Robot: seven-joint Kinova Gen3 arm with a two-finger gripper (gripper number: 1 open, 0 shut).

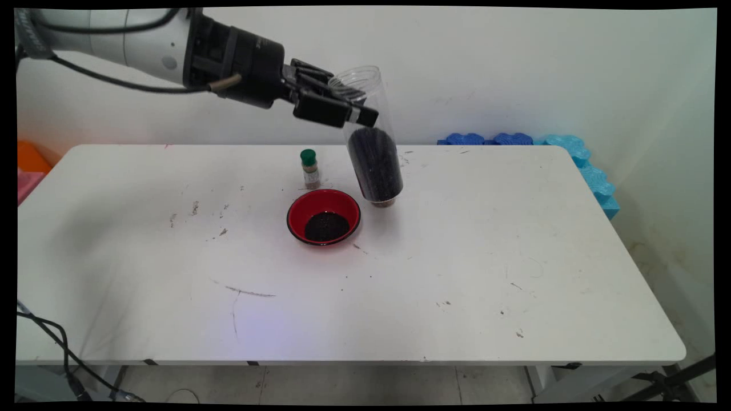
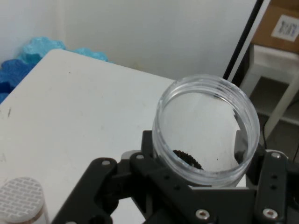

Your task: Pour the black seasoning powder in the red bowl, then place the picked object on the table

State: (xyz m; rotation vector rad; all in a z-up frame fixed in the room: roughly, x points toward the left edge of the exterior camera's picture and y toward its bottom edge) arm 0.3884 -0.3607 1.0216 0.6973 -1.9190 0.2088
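A scuffed white counter (image 1: 457,274) stands against a pale wall, with blue foam pieces (image 1: 571,154) along its far right edge. Nearest the middle sits a red bowl (image 1: 323,216) with a dark heap of grains in its bottom. At the bowl's 11 o'clock, just behind it, stands a small green-capped bottle (image 1: 309,169). At the bowl's 2 o'clock a tall clear jar (image 1: 374,137), open-mouthed and tilted, is half full of the same dark grains, its base well above the counter. The gripper (image 1: 348,108) has its jaws clamped on the jar's upper wall below the rim. The jar looks like stiff, smooth, slippery plastic, bottom-heavy with its load, so a hold nearer the grain level would likely be steadier.
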